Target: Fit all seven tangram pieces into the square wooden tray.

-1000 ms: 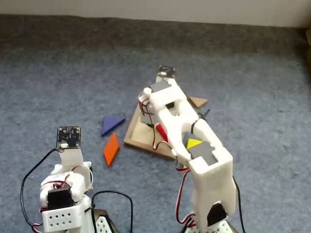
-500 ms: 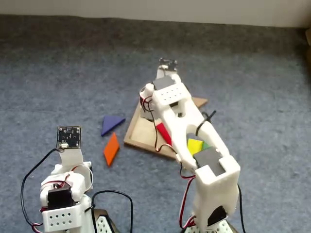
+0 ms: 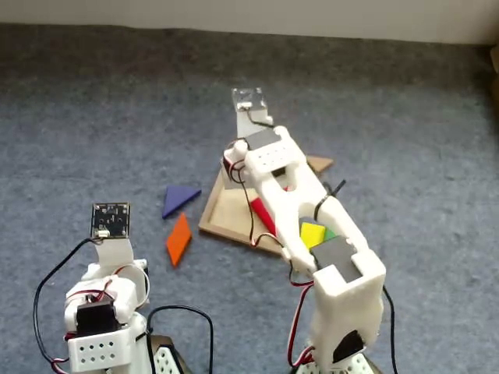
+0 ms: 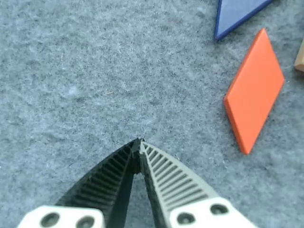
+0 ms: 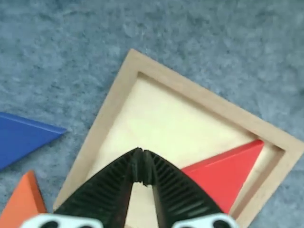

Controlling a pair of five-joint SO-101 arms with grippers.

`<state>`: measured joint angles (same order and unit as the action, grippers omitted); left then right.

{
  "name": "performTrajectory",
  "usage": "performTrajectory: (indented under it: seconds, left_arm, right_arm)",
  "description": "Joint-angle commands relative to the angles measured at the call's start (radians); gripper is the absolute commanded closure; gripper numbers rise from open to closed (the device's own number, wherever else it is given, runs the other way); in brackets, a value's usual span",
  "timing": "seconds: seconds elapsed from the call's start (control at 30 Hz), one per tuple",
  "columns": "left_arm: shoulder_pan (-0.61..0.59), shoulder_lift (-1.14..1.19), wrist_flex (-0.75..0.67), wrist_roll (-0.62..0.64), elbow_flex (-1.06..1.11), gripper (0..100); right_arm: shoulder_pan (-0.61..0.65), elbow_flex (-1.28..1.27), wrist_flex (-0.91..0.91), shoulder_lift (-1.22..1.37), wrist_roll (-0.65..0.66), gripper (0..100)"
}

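The square wooden tray [image 3: 222, 216] lies mid-table, largely under my right arm. A red triangle [image 5: 223, 170] sits inside the tray [image 5: 113, 110], and yellow [image 3: 312, 232] and green [image 3: 330, 233] pieces show beside the arm. My right gripper [image 5: 141, 154] hangs shut and empty over the bare floor of the tray. A blue triangle [image 3: 179, 198] and an orange parallelogram [image 3: 178, 238] lie on the carpet left of the tray. My left gripper [image 4: 139, 144] is shut with nothing in it, low over carpet, a short way from the orange parallelogram [image 4: 254, 90] and the blue triangle [image 4: 237, 12].
Grey carpet covers the table, with free room to the left and at the back. A tan piece pokes out beyond my right arm. My left arm stays folded at the front left.
My right arm's wrist has swung toward the far left over the tray, uncovering more of the yellow and green pieces. The left arm and the loose pieces have not moved.
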<state>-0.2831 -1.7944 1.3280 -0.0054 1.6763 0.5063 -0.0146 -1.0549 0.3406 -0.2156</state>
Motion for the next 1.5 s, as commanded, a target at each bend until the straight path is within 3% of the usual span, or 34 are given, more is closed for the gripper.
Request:
performTrajectory:
  seconds: [0.0,0.3,0.7,1.0,1.37,1.47]
  left_arm:
    - [-0.008,-0.027,0.005,-0.003,0.019,99]
    - [-0.008,-0.027,0.005,-0.003,0.019,99]
    - [-0.008,-0.027,0.005,-0.003,0.019,99]
    - [-0.008,-0.027,0.005,-0.003,0.019,99]
    - [-0.008,-0.027,0.005,-0.003,0.019,99]
    - [-0.008,-0.027,0.005,-0.003,0.019,99]
  right_arm:
    - [-0.051,-0.024,0.044,-0.065,0.012,99.4]
    - [-0.153,-0.079,0.053,-0.067,0.011,99.4]
    - [-0.182,-0.090,-0.008,-0.088,0.011,99.4]
    - [-0.188,-0.059,-0.205,-0.410,0.011,99.4]
    - [-0.206,-0.325,-0.272,-0.647,0.025,99.4]
    - [-0.260,-0.351,-0.274,-0.653,0.117,99.1]
